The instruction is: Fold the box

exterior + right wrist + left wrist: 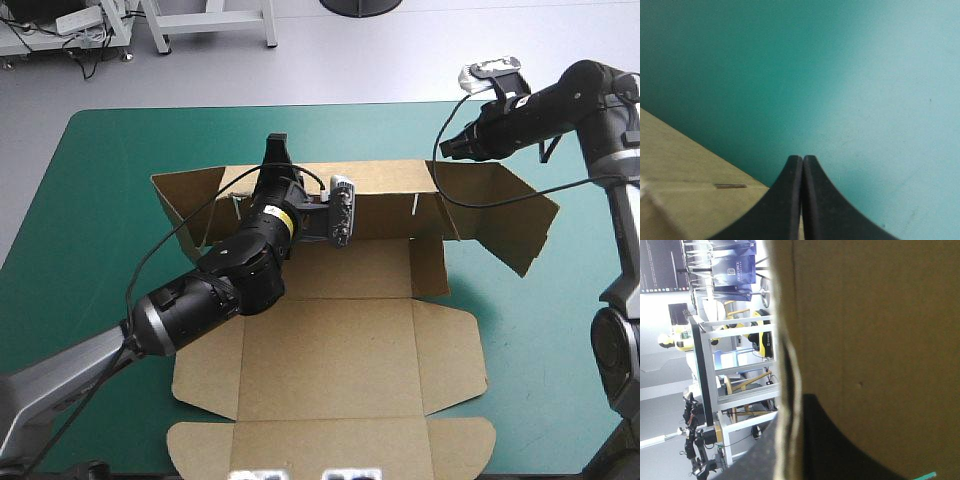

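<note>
The box (330,350) lies in the middle of the counter (110,180), most of its brown board flat; the lid panel (330,445) runs out toward 6 o'clock, while the back wall (385,195) on the 12 o'clock side stands raised, one end flap (510,220) swung out toward 2 o'clock and the other end flap (185,195) toward 10 o'clock. The left hand (275,145) is clenched on the top edge of that wall, nearer its 10 o'clock end; its wrist view shows the board's edge close up, with one black finger (840,450) flat against the wall's face. The pinch looks meant to hold the wall upright, since a creased panel left alone would likely sag back down. The right hand (448,146) is clenched on nothing, its fingers meeting in a single point; it sits by the wall's corner at about 1 o'clock of the box, and its wrist view looks onto bare teal-green cover (850,75) with a corner of board just beside the tip; whether it touches the board I cannot tell. A closed tip probably suits pushing the 2 o'clock flap inward rather than pinching it; such a push would call for a firm hold by the left hand, or the sheet could slide on the cover or the wall could buckle.
</note>
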`<state>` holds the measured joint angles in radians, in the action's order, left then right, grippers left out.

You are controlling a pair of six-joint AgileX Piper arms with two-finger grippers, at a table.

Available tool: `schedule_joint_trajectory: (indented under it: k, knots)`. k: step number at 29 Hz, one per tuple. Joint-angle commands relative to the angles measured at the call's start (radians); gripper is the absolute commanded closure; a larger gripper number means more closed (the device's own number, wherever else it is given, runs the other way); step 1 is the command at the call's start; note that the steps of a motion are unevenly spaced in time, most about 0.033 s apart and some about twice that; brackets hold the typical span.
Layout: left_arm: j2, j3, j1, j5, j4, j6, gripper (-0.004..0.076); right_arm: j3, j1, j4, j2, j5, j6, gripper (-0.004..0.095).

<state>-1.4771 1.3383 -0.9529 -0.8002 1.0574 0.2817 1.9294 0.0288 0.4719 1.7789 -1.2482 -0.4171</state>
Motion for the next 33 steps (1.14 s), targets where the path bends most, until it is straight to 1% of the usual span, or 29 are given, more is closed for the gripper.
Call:
schedule_joint_trajectory:
  k: [1,3,7,13,15,17,19,21,23,24,27,31,32,33]
  knots:
    - [0.071,0.028,-0.003,0.018,0.023,-0.005,0.0734,0.014,0.028,-0.020,-0.030,-0.007,0.028,0.0925]
    - [0.072,0.028,-0.003,0.018,0.022,-0.002,0.0734,-0.006,0.044,0.001,-0.030,-0.007,0.016,0.0926]
    - [0.070,0.028,-0.003,0.015,0.020,-0.001,0.0734,-0.053,0.063,-0.008,-0.041,-0.009,0.016,0.0926]
    - [0.070,0.002,0.018,0.006,0.018,0.007,0.0734,-0.177,0.059,0.001,-0.119,-0.009,-0.046,0.0926]
    - [0.070,0.002,0.029,0.006,0.002,0.007,0.0734,-0.218,0.047,0.026,-0.147,-0.009,-0.077,0.0926]
    - [0.072,0.002,0.029,0.006,-0.017,0.007,0.0734,-0.259,0.022,0.104,-0.173,-0.009,-0.129,0.0926]
    - [0.072,0.002,0.029,0.008,-0.023,0.007,0.0734,-0.311,-0.006,0.210,-0.194,-0.009,-0.218,0.0926]
    - [0.072,0.002,0.029,0.001,-0.025,0.007,0.0734,-0.363,-0.033,0.290,-0.213,-0.007,-0.313,0.0926]
    - [0.072,0.002,0.029,-0.001,-0.025,0.007,0.0734,-0.403,-0.058,0.336,-0.225,-0.007,-0.389,0.0926]
    - [0.072,0.002,0.029,-0.001,-0.030,0.007,0.0734,-0.426,-0.073,0.378,-0.229,-0.007,-0.448,0.0926]
    - [0.074,0.002,0.029,-0.001,-0.040,0.007,0.0734,-0.484,-0.122,0.477,-0.232,-0.007,-0.559,0.0926]
    - [0.074,0.002,0.029,-0.003,-0.062,0.033,0.0734,-0.566,-0.168,0.572,-0.232,-0.007,-0.717,0.0926]
    - [0.074,0.002,0.029,-0.001,-0.062,0.033,0.0734,-0.622,-0.193,0.649,-0.232,-0.007,-0.811,0.0926]
    - [0.074,0.002,0.029,-0.001,-0.062,0.033,0.0734,-0.652,-0.204,0.678,-0.232,-0.010,-0.847,0.0926]
